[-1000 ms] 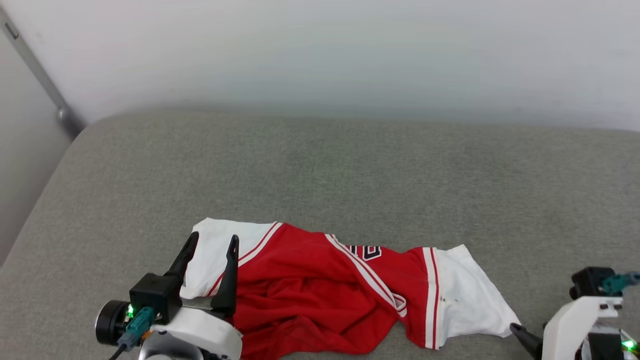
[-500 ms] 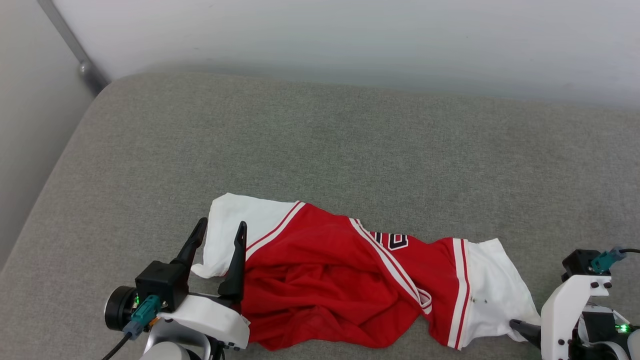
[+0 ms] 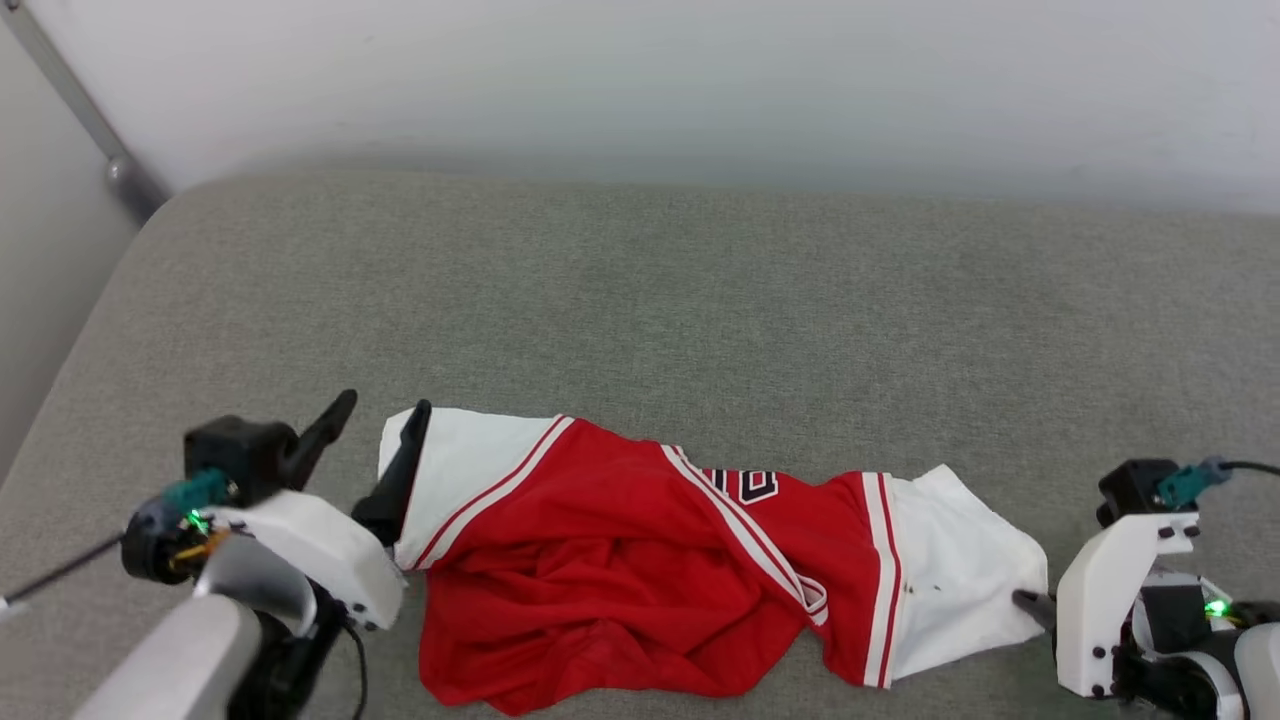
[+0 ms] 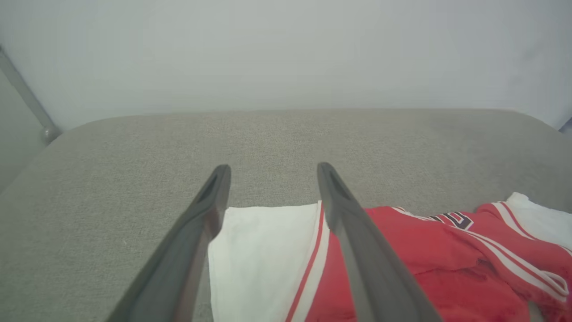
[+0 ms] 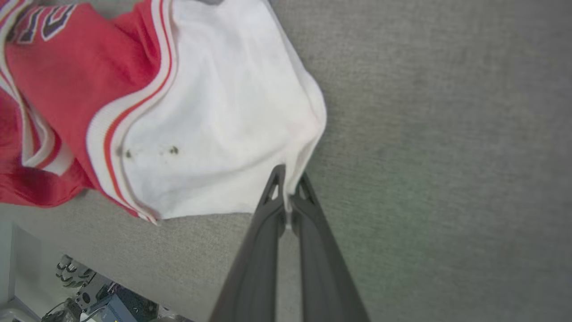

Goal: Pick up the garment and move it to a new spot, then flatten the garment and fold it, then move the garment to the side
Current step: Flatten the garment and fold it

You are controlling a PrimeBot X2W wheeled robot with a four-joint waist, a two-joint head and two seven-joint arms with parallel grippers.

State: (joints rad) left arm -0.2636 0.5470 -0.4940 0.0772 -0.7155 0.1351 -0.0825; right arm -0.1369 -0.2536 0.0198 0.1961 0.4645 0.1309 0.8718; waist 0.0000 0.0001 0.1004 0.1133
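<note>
**Nearest, 4 o'clock in the head view.** The right gripper has closed within the last second. Its fingers stood apart just off the sleeve corner. They are now pinched together on the outer hem corner of the right-hand white sleeve. The right wrist view shows cloth caught between the tips.

**Nearest, 8 o'clock.** The left gripper remains wide and holds nothing. Its position has changed. Earlier it lay across the seam of the left-hand white sleeve. Now it straddles that sleeve's outer edge, with one finger over bare cushion and the other over the white cloth.

**6 o'clock.** The garment lies bunched along the near part of the grey cushioned surface. Its sleeves point toward 3 and 9 o'clock and the red body is crumpled. Part of the black lettering shows at a fold.

**12 o'clock, far.** Bare cushion runs back to a pale wall. A metal pole stands at 10 o'clock.

**Assessment.** One of the two holds appears secured, so the pick-up stage is under way but not ready for the lift. The left gripper looks lined up to take its sleeve edge and would need to close there first. Lifted by one corner, the garment would likely hang and bunch further. The right hold is on a thin hem corner and may slip under load.
</note>
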